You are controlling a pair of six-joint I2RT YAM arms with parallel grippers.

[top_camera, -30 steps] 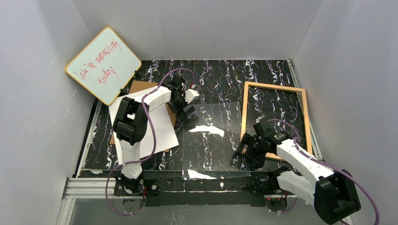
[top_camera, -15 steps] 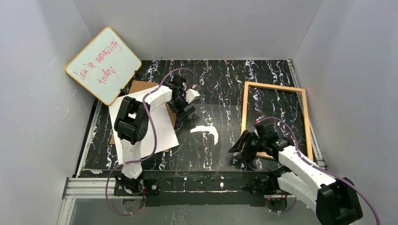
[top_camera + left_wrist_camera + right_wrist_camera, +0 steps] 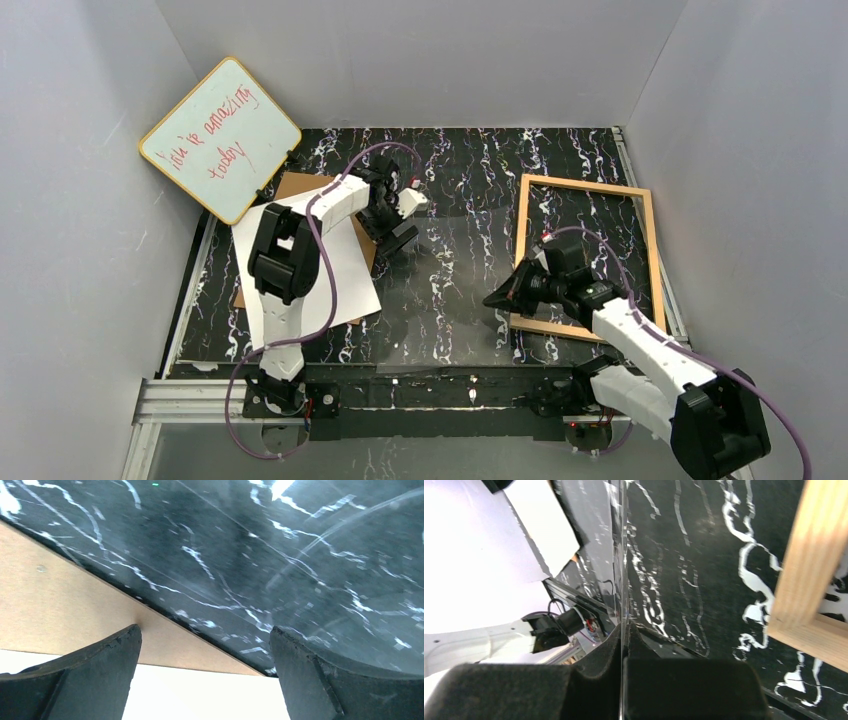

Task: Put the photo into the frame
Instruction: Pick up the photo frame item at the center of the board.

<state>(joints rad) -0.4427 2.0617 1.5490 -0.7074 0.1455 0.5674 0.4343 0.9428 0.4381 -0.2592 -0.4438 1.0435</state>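
Note:
The photo (image 3: 350,285) lies white side up at the left, over a brown backing board (image 3: 300,185). My left gripper (image 3: 395,232) hovers open above the photo's far right corner. In the left wrist view the white photo (image 3: 200,695) and the board (image 3: 60,610) show between its spread fingers (image 3: 205,632). The light-wood frame (image 3: 521,250) lies flat at the right. A clear pane (image 3: 450,290) spans the middle of the table. My right gripper (image 3: 497,298) is shut on its right edge. The right wrist view shows the pane's thin edge (image 3: 623,555) pinched in the jaws (image 3: 624,630), beside the frame's corner (image 3: 809,580).
A yellow-rimmed whiteboard (image 3: 220,138) with red writing leans against the back left wall. Grey walls close in the black marbled tabletop (image 3: 460,160) on three sides. A metal rail (image 3: 200,400) runs along the near edge by the arm bases.
My right gripper has closed on the pane's right edge and shifted up toward the back. The bright reflections on the pane have vanished. The left gripper has barely moved.

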